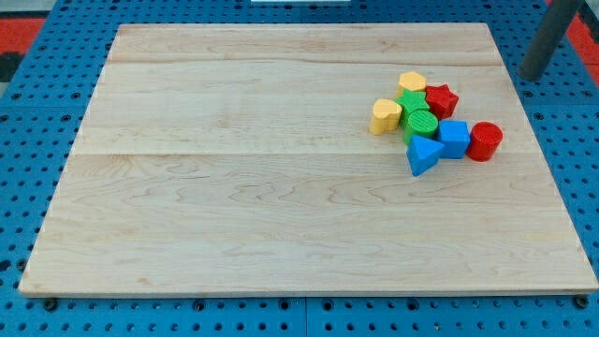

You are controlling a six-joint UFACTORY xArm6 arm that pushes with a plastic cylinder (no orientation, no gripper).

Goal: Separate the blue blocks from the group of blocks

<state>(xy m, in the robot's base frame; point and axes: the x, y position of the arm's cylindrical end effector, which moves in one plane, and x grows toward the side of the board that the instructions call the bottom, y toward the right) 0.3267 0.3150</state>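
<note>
A tight group of blocks sits at the right of the wooden board (pixel 234 187). The blue triangular block (pixel 423 155) is at the group's bottom edge, touching the blue cube (pixel 454 139) to its right. Above them are a green cylinder (pixel 420 124) and a green block (pixel 410 103). A yellow heart-shaped block (pixel 385 116) is at the left, a yellow block (pixel 412 82) at the top, a red star-shaped block (pixel 440 99) at the upper right, and a red cylinder (pixel 485 140) at the right. My tip (pixel 532 77) is at the view's upper right, off the board's right edge, apart from all blocks.
The board lies on a blue perforated table (pixel 28 140). A red area (pixel 37 28) shows at the view's top left corner.
</note>
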